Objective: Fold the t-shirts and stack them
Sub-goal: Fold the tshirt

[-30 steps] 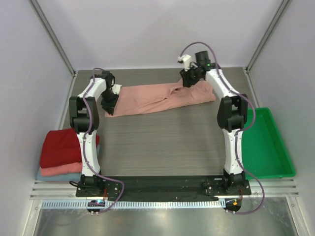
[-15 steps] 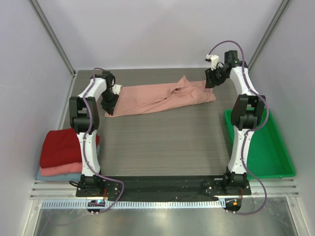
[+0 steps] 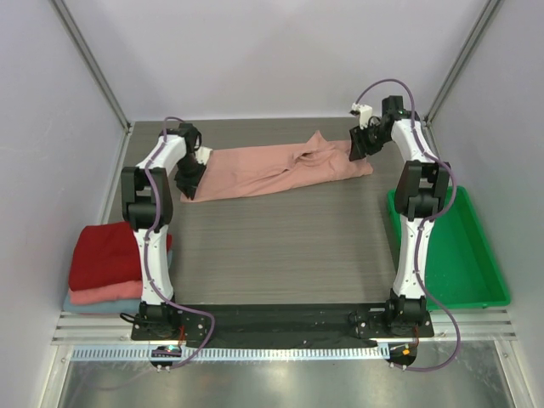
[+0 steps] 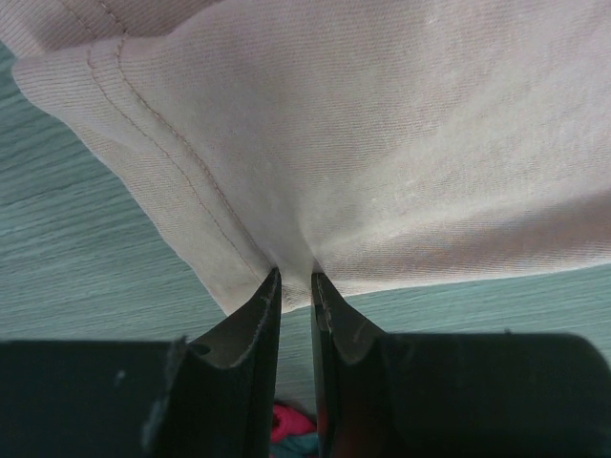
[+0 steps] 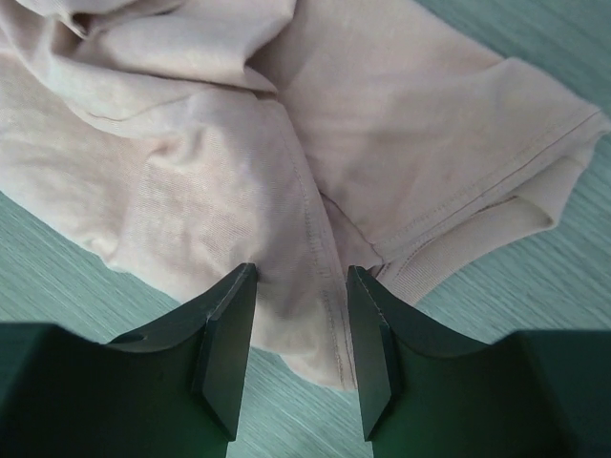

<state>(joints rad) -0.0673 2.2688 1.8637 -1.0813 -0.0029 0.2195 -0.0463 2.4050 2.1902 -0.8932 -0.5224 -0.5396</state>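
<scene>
1. Done, by the look of it: three folded t-shirts (image 3: 106,265), dark red on top, sit stacked at the near left of the table (image 3: 280,255).
2. Left to do: the dusty-pink t-shirt (image 3: 272,170) lies long and rumpled across the far side, not yet folded.
3. The left tool (image 4: 291,291) pinches its left hem, jaws narrow.
4. The right tool (image 5: 301,334) hangs over the right end, jaws apart, gripping nothing.

The right gripper (image 3: 358,149) moved rightward; now above the pink t-shirt (image 3: 263,170).
</scene>
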